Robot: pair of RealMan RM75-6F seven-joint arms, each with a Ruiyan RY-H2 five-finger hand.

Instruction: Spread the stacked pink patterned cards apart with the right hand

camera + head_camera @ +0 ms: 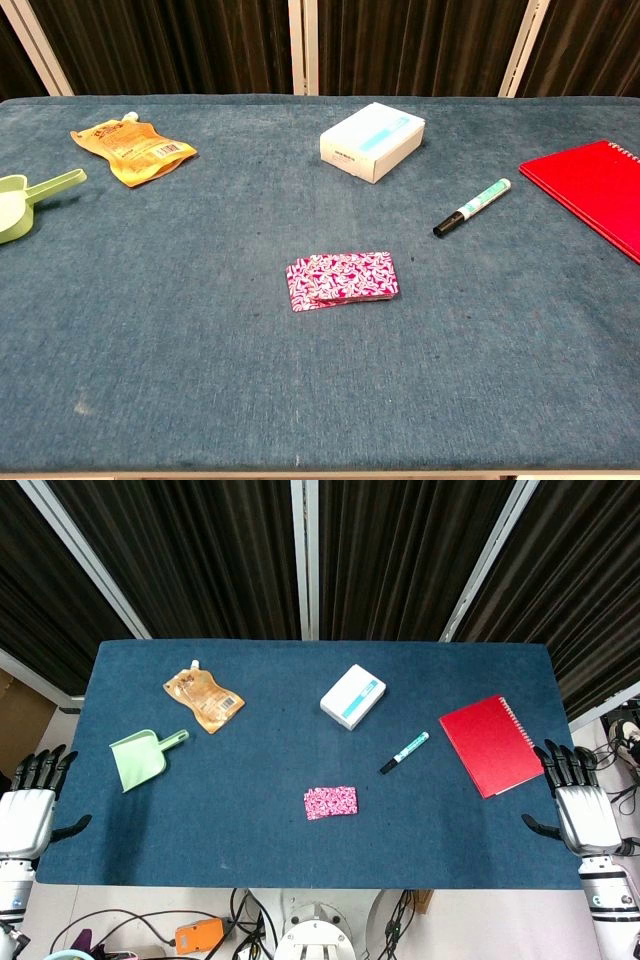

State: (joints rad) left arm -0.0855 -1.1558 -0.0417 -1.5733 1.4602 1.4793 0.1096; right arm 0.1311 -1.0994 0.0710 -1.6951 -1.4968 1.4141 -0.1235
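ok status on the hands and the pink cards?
Both hands open, left hand and right hand at the table's sides. Pink cards stacked, untouched. Marker lies nearest, not touching.

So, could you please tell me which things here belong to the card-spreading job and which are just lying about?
For the job:
pink patterned cards
right hand

Lying about:
red notebook
marker
white box
orange pouch
green dustpan

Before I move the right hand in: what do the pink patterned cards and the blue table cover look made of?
The stack of pink patterned cards looks like coated paper or thin plastic: flat, crisp-edged, printed, with a slight sheen. Which one is unclear. The blue table cover looks like matte felt or short-pile fabric, fuzzy and mottled with no glare.
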